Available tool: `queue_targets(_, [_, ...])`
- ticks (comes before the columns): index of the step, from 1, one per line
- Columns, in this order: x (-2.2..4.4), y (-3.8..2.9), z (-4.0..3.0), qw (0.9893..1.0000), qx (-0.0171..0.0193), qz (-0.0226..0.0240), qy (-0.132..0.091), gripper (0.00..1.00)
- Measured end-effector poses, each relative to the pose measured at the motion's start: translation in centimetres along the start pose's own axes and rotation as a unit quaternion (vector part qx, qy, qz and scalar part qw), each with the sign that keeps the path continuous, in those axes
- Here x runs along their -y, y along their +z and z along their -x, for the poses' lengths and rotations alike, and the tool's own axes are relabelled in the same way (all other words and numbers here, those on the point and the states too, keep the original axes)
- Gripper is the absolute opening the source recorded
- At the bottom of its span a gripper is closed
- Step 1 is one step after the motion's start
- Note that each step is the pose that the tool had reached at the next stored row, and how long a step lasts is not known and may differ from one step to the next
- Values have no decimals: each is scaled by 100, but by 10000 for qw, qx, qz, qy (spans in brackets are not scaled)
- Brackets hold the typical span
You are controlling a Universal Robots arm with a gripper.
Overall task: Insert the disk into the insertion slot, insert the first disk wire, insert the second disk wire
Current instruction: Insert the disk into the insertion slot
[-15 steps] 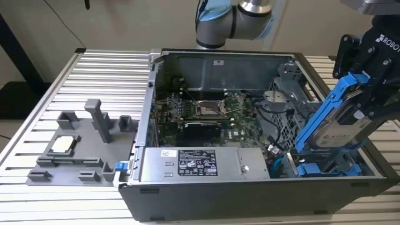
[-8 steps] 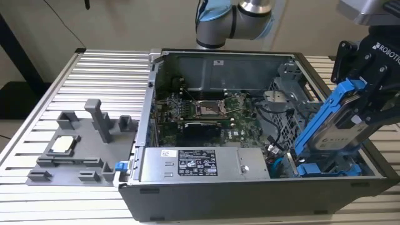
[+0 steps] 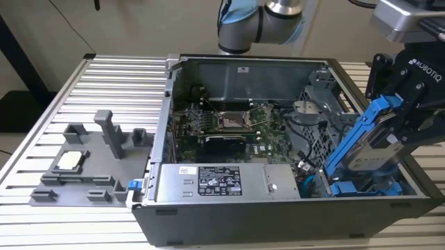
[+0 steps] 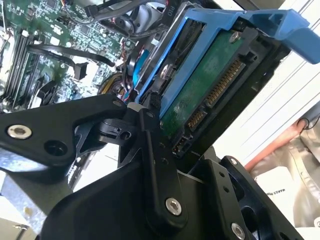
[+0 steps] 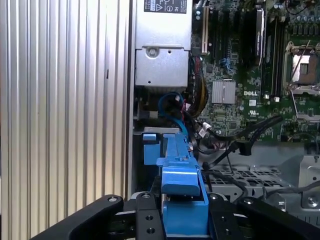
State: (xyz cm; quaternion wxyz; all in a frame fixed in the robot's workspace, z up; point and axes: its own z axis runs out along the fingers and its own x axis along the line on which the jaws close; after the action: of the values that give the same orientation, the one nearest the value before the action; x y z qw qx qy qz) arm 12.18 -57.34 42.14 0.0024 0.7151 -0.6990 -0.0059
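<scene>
Exterior view: gripper [image 3: 397, 130] clamps the disk [image 3: 368, 145], tilted over the case [image 3: 278, 221] corner bay. Disk unseated, so both wire steps judged pending.

We see ribbed metal surface [image 3: 118, 73]; open computer case [image 3: 278, 224] sits on it, grey holder [image 3: 104, 167] beside, toward exterior view's left.

1 disk [image 3: 375, 143], 1 other drive [image 3: 365, 188], 1 PC case [image 3: 208, 224].

The disk [image 3: 365, 138] leans tilted into the case [image 3: 278, 221], at the corner bay.
</scene>
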Motion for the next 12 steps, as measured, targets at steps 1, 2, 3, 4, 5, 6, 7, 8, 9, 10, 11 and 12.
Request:
queue_targets(1, [2, 12, 0, 10000, 1, 0, 0, 33])
queue_targets(2, [5, 24, 0, 10000, 0, 0, 0, 33])
queue_targets(3, [7, 35, -1, 10000, 2, 0, 0, 33])
queue_targets(4, [9, 46, -1, 10000, 2, 0, 0, 33])
queue_targets(5, [11, 55, -1, 10000, 3, 0, 0, 33])
queue_targets(6, [15, 66, -1, 10000, 4, 0, 0, 33])
queue_targets(7, [16, 77, -1, 10000, 4, 0, 0, 33])
queue_targets(8, [17, 90, -1, 10000, 4, 0, 1, 33])
queue_targets(9, [18, 107, -2, 10000, 4, 0, 1, 33])
queue_targets(10, [20, 121, -2, 10000, 3, -1, 0, 33])
queue_targets(11, [23, 137, 0, 10000, 3, -1, -1, 33])
queue_targets(12, [23, 159, -2, 10000, 7, -1, 0, 33])
